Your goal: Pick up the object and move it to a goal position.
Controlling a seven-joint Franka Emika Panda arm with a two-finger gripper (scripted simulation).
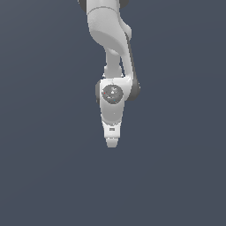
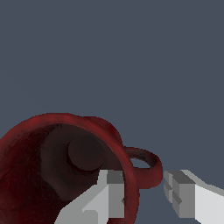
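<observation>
Item: dark red mug (image 2: 65,175), seen only in the wrist view, directly under the tool (image 2: 144,192); the arm hides it in the exterior view. Tool: spread, one finger (image 2: 109,192) inside the rim, the other outside beside the handle (image 2: 146,168), at the mug's 3 o'clock. Advice: pinch the wall squarely. Obstacles: none visible.
</observation>
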